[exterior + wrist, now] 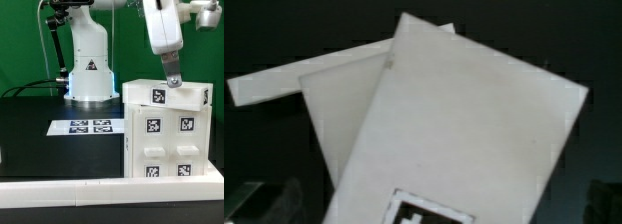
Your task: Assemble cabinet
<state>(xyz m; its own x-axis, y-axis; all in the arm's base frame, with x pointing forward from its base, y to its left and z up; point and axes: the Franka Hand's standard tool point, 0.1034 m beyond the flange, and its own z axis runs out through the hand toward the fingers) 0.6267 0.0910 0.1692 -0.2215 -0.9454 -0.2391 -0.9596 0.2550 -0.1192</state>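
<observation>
The white blocky plastic cabinet stood upright on the black table at the exterior view's right; black-and-white square tags marked its front and top; the wrist view showed its angled white panels.

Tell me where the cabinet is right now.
In the exterior view the cabinet stands on the black table at the exterior view's right, beside the marker board, with the tool at its top edge.
</observation>
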